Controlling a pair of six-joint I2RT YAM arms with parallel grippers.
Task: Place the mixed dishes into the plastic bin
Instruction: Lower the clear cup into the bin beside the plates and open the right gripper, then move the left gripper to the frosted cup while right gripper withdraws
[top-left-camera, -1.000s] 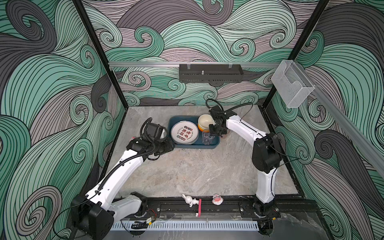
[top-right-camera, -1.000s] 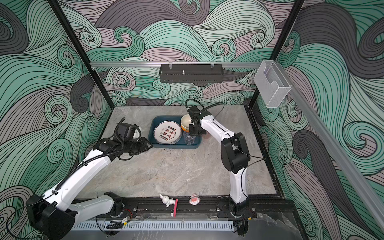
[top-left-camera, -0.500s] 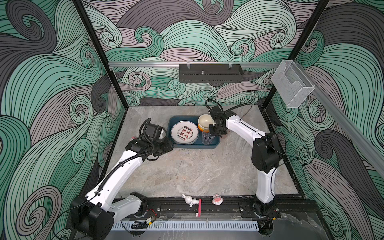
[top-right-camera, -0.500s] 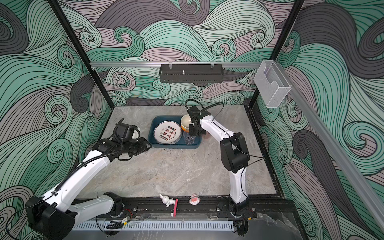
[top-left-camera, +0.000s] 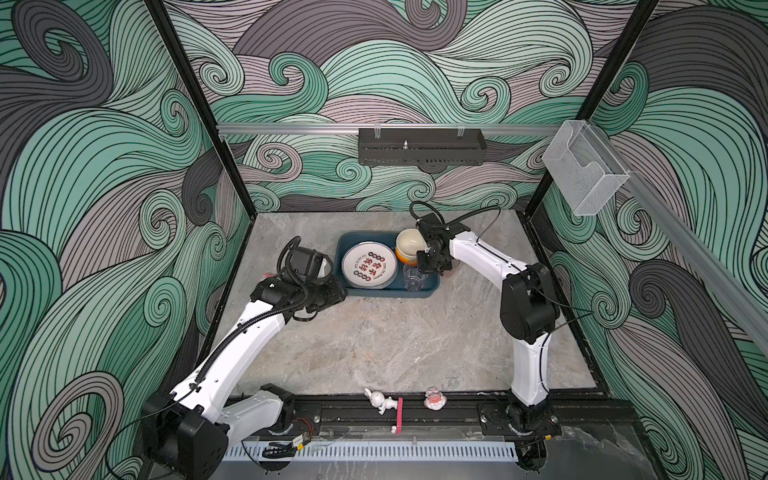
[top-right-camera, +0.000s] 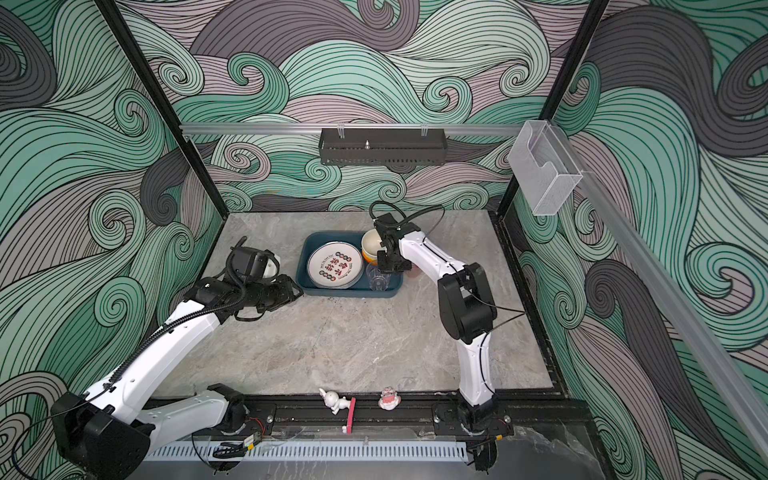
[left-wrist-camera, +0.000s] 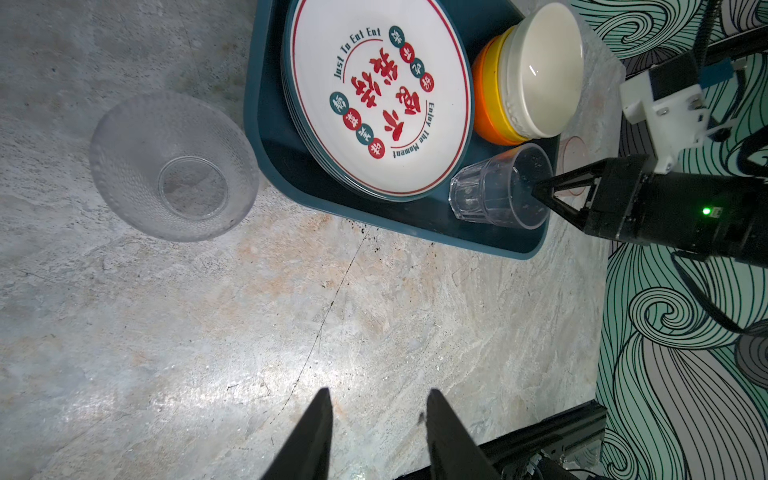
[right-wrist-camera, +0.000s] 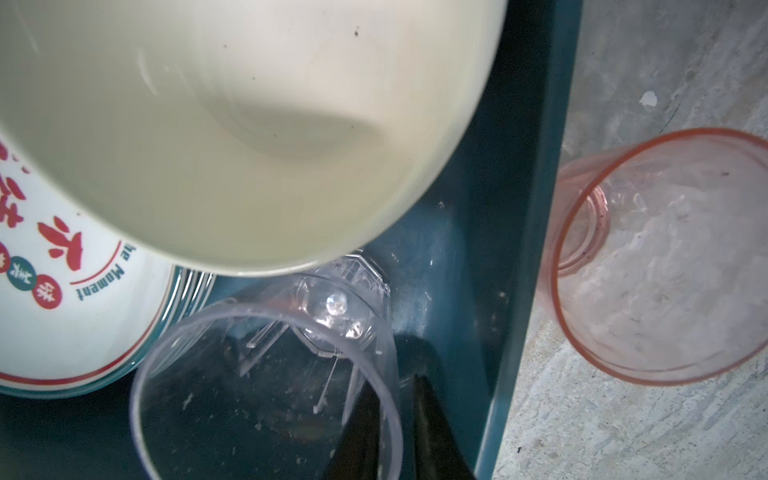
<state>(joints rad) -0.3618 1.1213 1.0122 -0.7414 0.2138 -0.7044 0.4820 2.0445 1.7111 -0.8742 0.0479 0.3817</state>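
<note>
The dark blue plastic bin (top-left-camera: 386, 292) sits on the grey stone worktop (top-left-camera: 374, 345), holding flat round plates (top-left-camera: 369, 266), stacked bowls (top-left-camera: 409, 247) and a clear glass (top-left-camera: 414, 277). The right end effector (right-wrist-camera: 392, 386) has a finger (right-wrist-camera: 436, 432) each side of that glass's thin wall; I cannot tell if it squeezes. The left end effector (left-wrist-camera: 378, 392) is spread apart, empty.

Bare tabletop (top-left-camera: 374, 345) before the plastic bin (top-left-camera: 386, 292), pink glass (right-wrist-camera: 665, 257) just beside it
</note>
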